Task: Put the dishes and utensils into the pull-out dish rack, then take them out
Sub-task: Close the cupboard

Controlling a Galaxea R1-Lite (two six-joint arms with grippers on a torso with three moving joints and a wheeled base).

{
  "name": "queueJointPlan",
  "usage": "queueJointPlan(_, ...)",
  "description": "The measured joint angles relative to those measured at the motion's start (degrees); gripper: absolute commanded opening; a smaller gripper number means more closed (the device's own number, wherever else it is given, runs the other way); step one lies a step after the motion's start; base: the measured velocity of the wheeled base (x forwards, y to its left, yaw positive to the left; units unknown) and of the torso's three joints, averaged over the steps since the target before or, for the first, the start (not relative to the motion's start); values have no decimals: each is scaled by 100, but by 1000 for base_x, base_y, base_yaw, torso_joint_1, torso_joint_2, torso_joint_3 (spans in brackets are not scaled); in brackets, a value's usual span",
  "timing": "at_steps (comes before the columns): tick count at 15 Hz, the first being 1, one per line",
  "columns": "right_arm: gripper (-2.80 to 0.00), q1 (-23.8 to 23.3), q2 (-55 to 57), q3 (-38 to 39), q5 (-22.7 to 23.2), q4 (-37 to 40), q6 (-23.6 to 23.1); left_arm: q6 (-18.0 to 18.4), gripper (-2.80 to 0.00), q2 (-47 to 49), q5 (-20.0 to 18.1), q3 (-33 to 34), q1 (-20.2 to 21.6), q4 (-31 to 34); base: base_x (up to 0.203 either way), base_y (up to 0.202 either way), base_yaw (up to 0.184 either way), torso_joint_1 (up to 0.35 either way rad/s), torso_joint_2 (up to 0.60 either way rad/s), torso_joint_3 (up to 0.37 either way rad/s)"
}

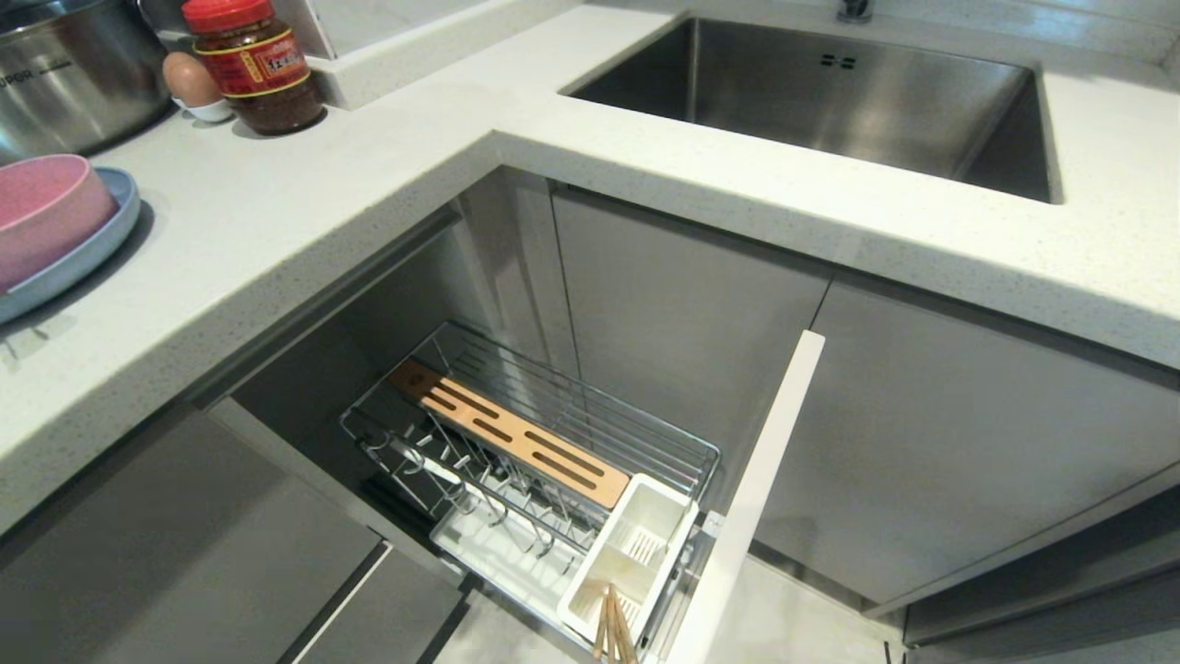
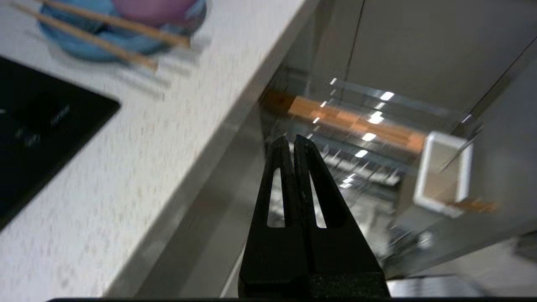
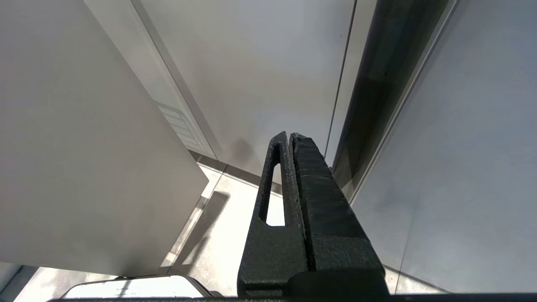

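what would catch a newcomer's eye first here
The pulled-out wire rack under the counter corner, its wooden strip bright against the chrome, with chopsticks in its white cup. Next, the pink bowl on the blue plate at the counter's left, and the steel sink behind.

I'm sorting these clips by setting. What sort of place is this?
A home kitchen, most likely: a steel sink set into a pale stone countertop, a pull-out dish rack drawn from the cabinet below, and a sauce jar beside a pot.
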Motion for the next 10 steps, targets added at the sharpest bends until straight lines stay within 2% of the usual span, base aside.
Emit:
queueJointPlan(3,-280,0,0,0,0,-1,1,616,-280,-950,437,1169,101,-143,0,0,0,0,0,0)
queueJointPlan(6,-280,0,0,0,0,1,1,290,-280,-1378,539,2146,128,-908,0,0,0,0,0,0)
queueJointPlan(10,-280,0,0,0,0,-1,1,111,-280,-1541,529,3981,133,-2686,0,0,0,0,0,0)
